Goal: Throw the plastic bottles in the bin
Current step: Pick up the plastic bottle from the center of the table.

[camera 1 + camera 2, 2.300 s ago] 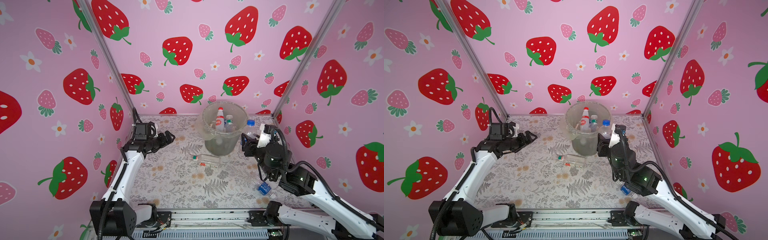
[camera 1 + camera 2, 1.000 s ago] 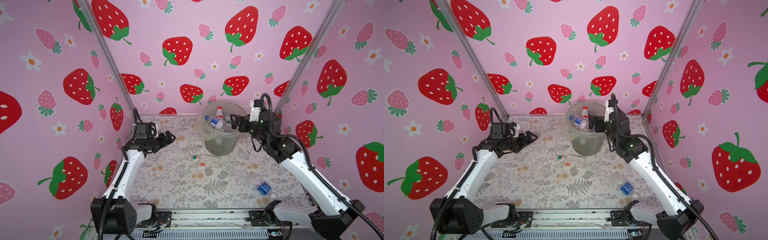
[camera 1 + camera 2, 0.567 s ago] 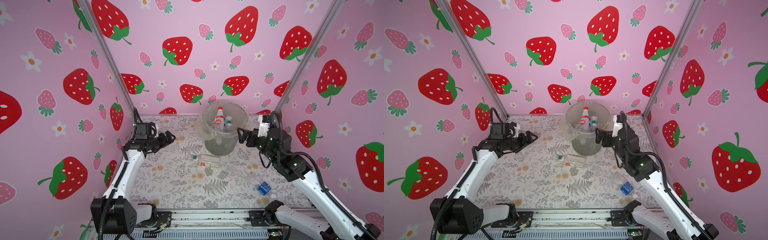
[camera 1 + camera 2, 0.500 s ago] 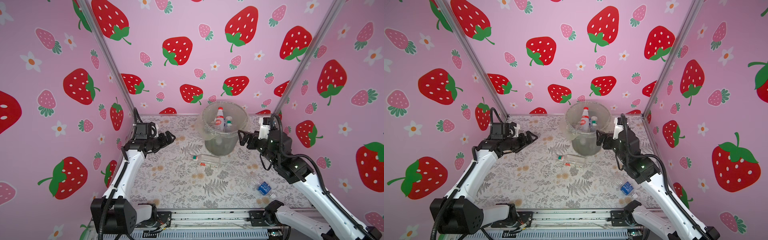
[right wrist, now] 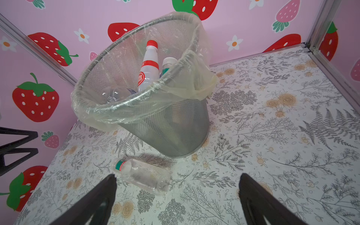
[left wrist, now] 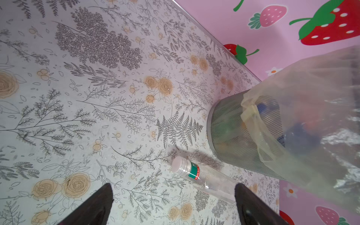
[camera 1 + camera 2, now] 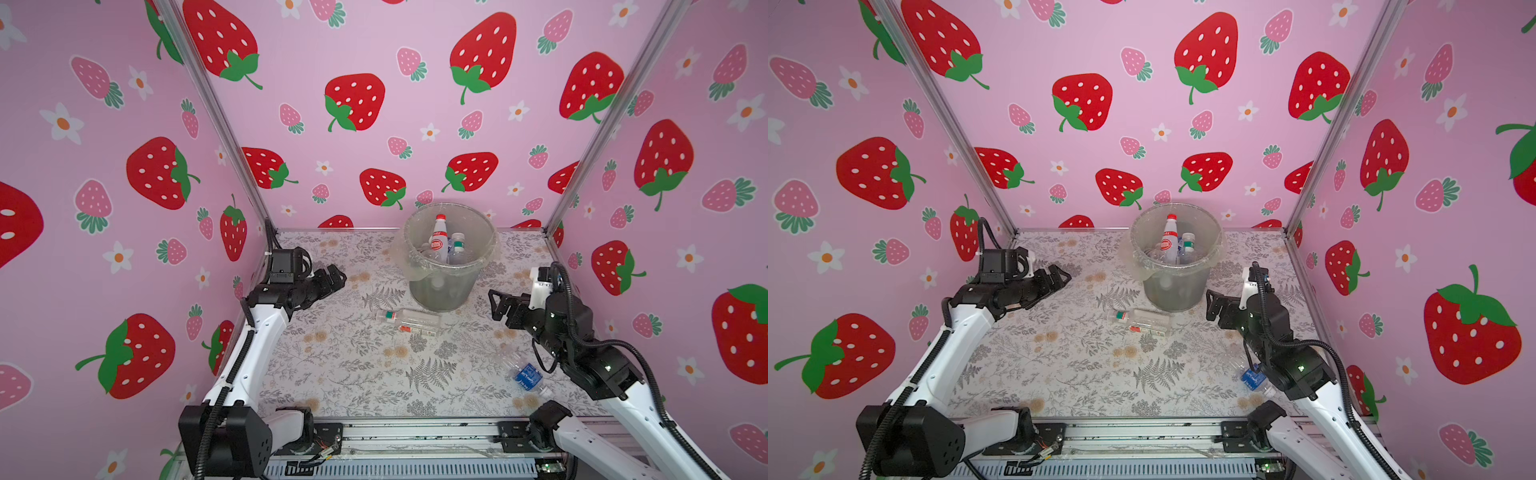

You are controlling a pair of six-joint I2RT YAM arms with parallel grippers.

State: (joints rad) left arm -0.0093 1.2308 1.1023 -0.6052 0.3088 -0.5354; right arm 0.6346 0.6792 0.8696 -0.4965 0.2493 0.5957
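Two to clear from the floral counter: a clear plastic bottle with green neck band, lying just before the round grey mesh bin with clear liner, and a blue-labelled clear bottle beside the right arm. Likely light, thin-walled and slippery; best pinched mid-body. Left tool and right tool both spread wide, empty, within pink strawberry-print walls.

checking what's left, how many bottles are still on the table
2: a clear bottle in front of the bin, a blue-labelled bottle by the right arm. More may be hidden.
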